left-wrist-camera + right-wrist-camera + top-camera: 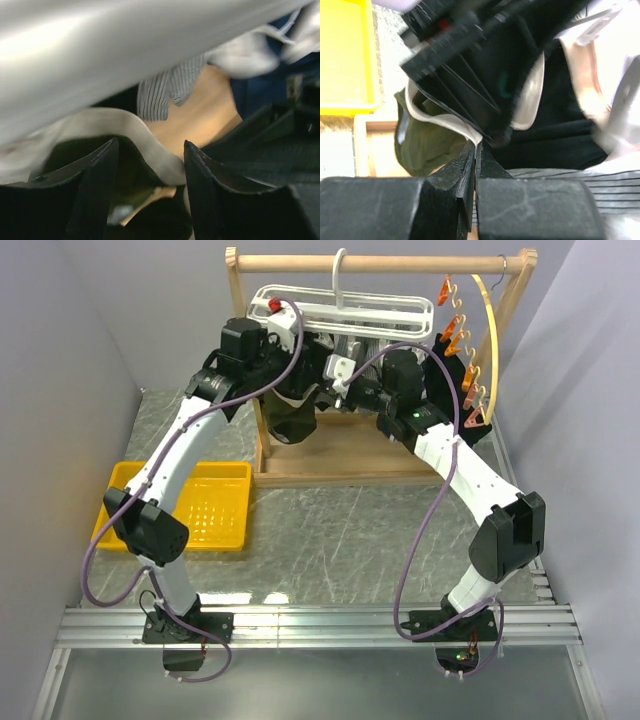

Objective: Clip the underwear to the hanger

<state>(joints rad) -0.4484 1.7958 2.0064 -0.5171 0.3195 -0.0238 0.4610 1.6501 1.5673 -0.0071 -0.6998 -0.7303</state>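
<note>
1. Grey walls close round a marbled bench (330,540). At its far edge a wooden rack (380,262) carries the hanger (350,310). The underwear (293,428) hangs just under the hanger's left part, above the rack's base.
2. The left gripper (150,145) stands with its jaws apart. The beige waistband (100,117) runs loose through the gap, so it grips nothing.
3. The right gripper (475,147) is closed tight and seems to pinch the waistband's edge, so it likely bears the garment.
4. Whether a clip already bites the band is hidden, so judge that before releasing anything.
5. Draw the left gripper back straight and slowly, fingers clear of the band, so nothing drags the cloth out.
6. Let the right gripper go only once the band hangs from the hanger on its own.
</note>
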